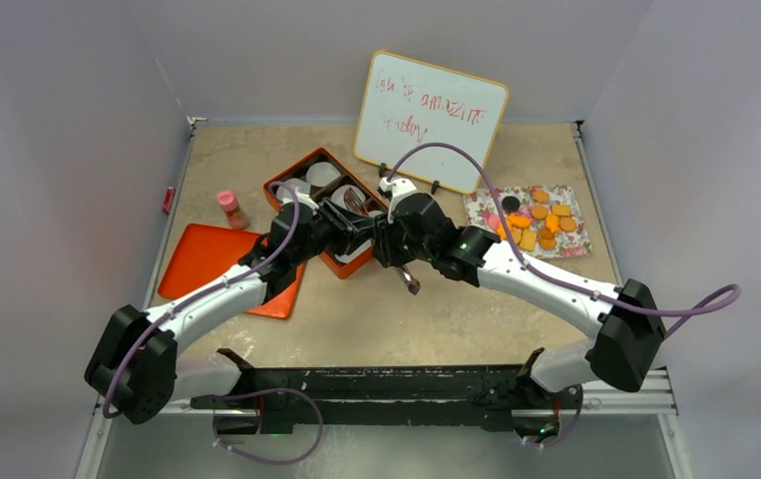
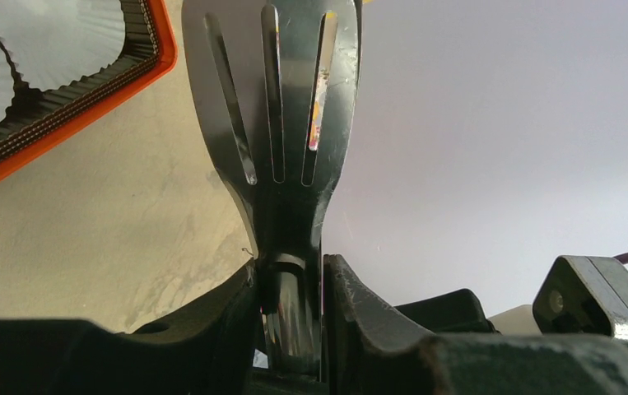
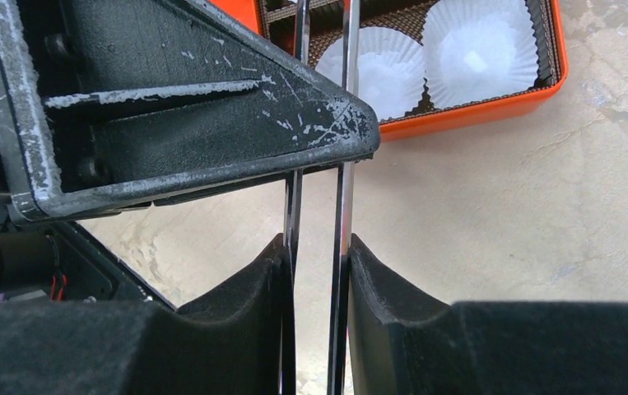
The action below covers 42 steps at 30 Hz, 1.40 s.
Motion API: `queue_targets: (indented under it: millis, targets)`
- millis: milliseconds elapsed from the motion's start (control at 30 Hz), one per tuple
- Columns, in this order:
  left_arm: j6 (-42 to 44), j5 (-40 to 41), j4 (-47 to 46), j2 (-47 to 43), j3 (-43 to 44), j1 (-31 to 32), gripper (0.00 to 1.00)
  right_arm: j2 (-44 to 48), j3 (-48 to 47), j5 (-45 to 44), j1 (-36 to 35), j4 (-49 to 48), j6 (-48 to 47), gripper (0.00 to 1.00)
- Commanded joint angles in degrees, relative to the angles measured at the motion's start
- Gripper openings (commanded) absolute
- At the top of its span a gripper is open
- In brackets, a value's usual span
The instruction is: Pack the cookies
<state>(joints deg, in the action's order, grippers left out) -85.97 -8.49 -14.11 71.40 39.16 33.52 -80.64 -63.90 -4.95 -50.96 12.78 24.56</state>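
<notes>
The cookies [image 1: 541,220], mostly orange with one pink and one black, lie on a floral napkin [image 1: 577,242] at the right. My left gripper [image 1: 336,228] is around a pair of slotted metal tongs [image 2: 281,107], seen between its fingers in the left wrist view [image 2: 294,284]. My right gripper [image 1: 396,238] is shut on the same metal tongs [image 3: 343,123], whose two thin arms run between its fingers [image 3: 318,259] toward the orange box [image 3: 475,115]. Both grippers meet beside the box [image 1: 296,178], away from the cookies.
The orange box holds white paper cups [image 3: 479,45] in a dark corrugated liner. Its orange lid [image 1: 218,264] lies flat to the left. A small pink bottle [image 1: 231,208] stands beside it. A whiteboard [image 1: 431,120] leans at the back. Grey walls close in the sides.
</notes>
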Motion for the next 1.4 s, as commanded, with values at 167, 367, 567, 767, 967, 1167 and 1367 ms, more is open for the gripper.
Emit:
queue_targets:
  millis: [167, 367, 567, 767, 967, 1167, 1367]
  targets:
    - [6.58, 5.16, 6.96, -8.5, 0.18, -0.03, 0.5, 2.8, -3.0, -2.5, -0.37, 2.94, -0.65, 0.32]
    - [20.63, 14.12, 22.77, -17.55, 2.47, -0.11, 0.58, 4.02, -3.06, -3.87, -0.28, 9.88, 0.04, 0.34]
    - [35.94, 27.52, 37.31, -29.62, 4.08, -0.2, 0.7, 3.97, -3.98, -9.35, -0.19, 17.12, -0.8, 0.38]
    - [47.93, 41.11, 45.16, -39.51, 3.07, -0.19, 0.78, 5.85, -4.2, -13.83, 2.34, 24.63, -1.05, 0.42]
    - [55.42, 48.38, 48.3, -45.42, 2.42, -0.13, 0.81, 10.14, -2.71, -11.89, 10.61, 28.7, -2.55, 0.42]
    - [55.87, 51.71, 49.5, -49.59, 1.16, -0.15, 0.82, 13.46, -0.64, -10.35, 16.66, 30.41, -5.12, 0.43]
    - [57.97, 53.87, 48.38, -51.68, 0.6, -0.18, 0.83, 13.75, 2.72, -10.02, 21.7, 29.82, -5.66, 0.44]
